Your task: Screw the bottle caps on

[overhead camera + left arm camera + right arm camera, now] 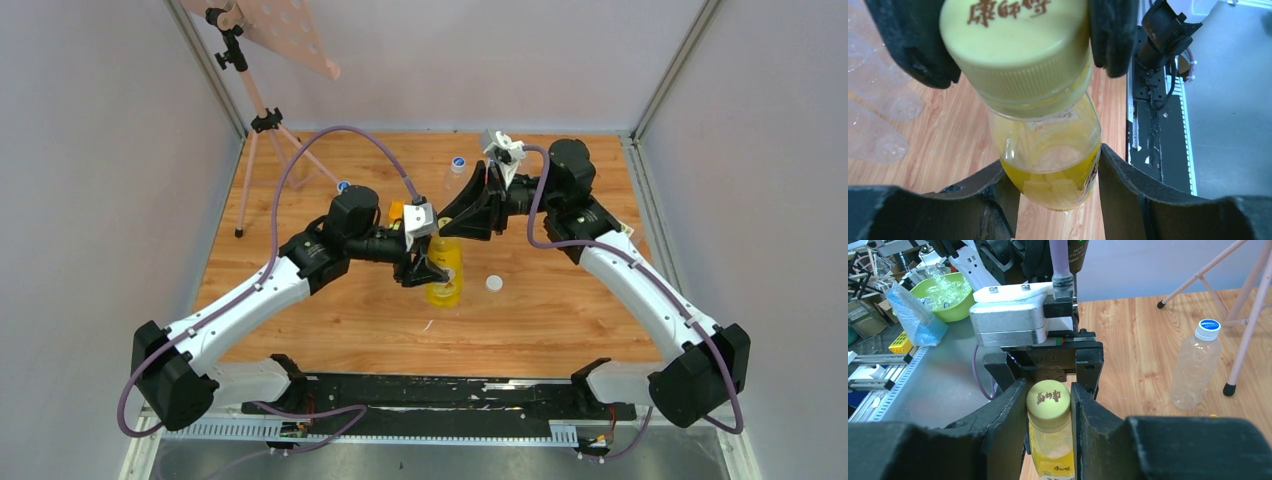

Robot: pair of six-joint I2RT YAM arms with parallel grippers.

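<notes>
Yellow bottle (445, 283) is held in the air above the table, approx mid-way across, with left fingers (1128, 195) clamped on its body and right fingers (1008, 422) clenched on the yellow cap (1048, 400) seated on its neck. Risk, in my judgement: if the cap sits off-axis the thread may cross, and if the left hold is slack the bottle may spin w/ the cap or tip. Writing: brown Chinese chars on cap top, I read 康師傅; bottle label print too small to read.
</notes>
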